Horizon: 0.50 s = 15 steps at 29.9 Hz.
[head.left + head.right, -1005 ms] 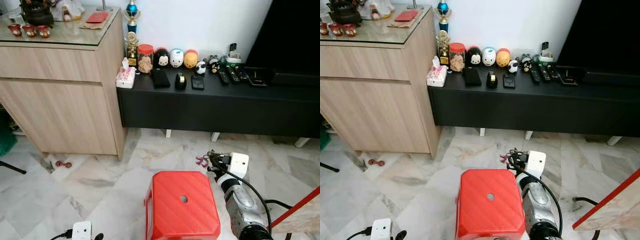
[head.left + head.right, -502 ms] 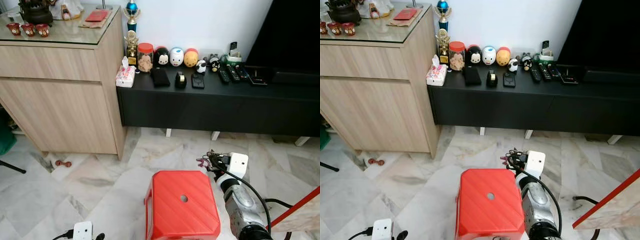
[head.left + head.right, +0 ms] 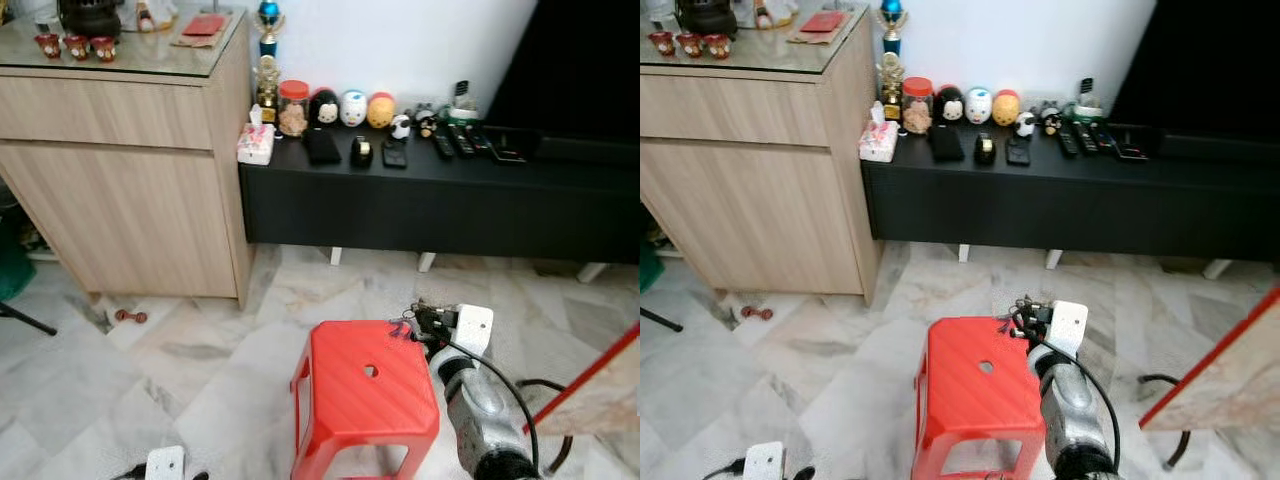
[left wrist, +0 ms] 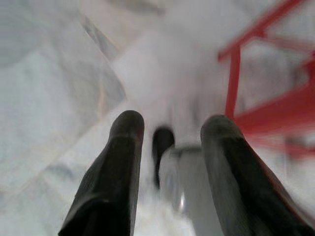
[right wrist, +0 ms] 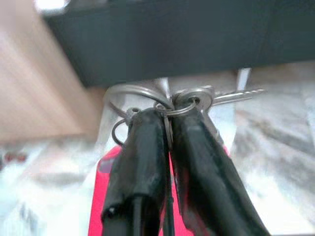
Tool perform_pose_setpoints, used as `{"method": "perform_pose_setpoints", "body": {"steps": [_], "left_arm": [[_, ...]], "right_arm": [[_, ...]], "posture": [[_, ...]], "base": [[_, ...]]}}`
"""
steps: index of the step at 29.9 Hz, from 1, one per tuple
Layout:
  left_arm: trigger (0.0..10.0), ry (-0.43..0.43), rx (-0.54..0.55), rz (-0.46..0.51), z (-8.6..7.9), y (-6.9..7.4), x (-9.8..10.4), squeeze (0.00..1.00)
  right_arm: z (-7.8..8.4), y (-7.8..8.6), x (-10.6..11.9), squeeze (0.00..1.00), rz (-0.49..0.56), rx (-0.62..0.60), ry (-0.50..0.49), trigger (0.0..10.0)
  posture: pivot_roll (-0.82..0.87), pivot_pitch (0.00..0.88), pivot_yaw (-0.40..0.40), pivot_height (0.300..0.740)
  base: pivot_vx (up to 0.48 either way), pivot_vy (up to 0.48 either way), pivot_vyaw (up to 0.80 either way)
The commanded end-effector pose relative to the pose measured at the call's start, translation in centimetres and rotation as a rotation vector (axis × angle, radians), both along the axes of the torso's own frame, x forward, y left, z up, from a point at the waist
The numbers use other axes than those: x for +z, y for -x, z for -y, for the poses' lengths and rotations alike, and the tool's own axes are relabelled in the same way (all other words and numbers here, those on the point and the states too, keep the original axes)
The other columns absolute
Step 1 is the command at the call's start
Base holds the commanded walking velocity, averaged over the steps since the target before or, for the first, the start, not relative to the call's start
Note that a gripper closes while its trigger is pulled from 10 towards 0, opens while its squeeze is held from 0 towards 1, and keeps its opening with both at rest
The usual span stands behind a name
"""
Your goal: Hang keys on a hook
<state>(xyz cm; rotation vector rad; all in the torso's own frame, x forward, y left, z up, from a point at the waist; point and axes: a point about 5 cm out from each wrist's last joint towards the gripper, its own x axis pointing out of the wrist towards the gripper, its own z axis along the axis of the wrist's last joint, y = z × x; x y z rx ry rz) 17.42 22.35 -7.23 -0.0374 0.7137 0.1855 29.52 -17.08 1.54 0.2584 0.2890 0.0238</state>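
Right gripper (image 5: 167, 123): fingers clamped on the keys (image 5: 189, 101), held at the red stool's (image 3: 368, 385) two o'clock corner. Left gripper (image 4: 172, 142): fingers apart, idle. No hook identifiable; carry level, avoid swinging.

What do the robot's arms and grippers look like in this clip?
The right arm is a silver metal cylinder with a black cable looped alongside and a white camera box at the wrist. Both the right gripper and the left gripper have two long, rounded, matte black fingers.
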Motion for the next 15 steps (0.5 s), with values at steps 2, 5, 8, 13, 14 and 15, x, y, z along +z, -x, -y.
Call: {"method": "perform_pose_setpoints", "body": {"steps": [2, 5, 8, 13, 14, 15], "left_arm": [[10.0, 0.015, 0.002, -0.073, 0.47, 1.99, -1.10, 0.00], [10.0, 0.015, 0.000, -0.073, 0.49, 1.96, -1.10, 0.00], [10.0, 0.008, -0.012, -0.073, 0.49, 1.90, -1.07, 0.00], [10.0, -0.010, -0.038, -0.082, 0.54, 1.90, -1.09, 0.00], [10.0, -0.010, -0.038, -0.082, 0.55, 1.91, -1.09, 0.00], [10.0, -0.009, -0.038, -0.082, 0.55, 1.90, -1.09, 0.00]], "right_arm": [[-0.46, -0.61, 0.61, 0.00, 0.019, 0.014, -0.006, 10.0], [-0.49, -0.61, 0.59, 0.00, 0.018, 0.014, -0.007, 10.0], [-0.52, -0.61, 0.58, 0.00, 0.017, 0.014, -0.006, 10.0], [-0.49, -0.64, 0.58, 0.00, 0.015, 0.010, -0.005, 10.0], [-0.49, -0.64, 0.58, 0.00, 0.015, 0.010, -0.005, 10.0], [-0.47, -0.65, 0.59, 0.00, 0.015, 0.010, -0.005, 10.0]], "posture": [[0.17, 0.051, -0.086, 0.740], [0.17, 0.052, -0.087, 0.740], [0.17, 0.052, -0.088, 0.740], [0.17, 0.051, -0.087, 0.740], [0.17, 0.051, -0.087, 0.740], [0.17, 0.051, -0.087, 0.740]], "base": [[0.000, 0.000, 0.00], [0.000, 0.000, 0.00], [0.000, 0.000, 0.00], [0.000, -0.060, 0.00], [0.000, -0.300, 0.00], [0.000, -0.300, 0.00]]}}
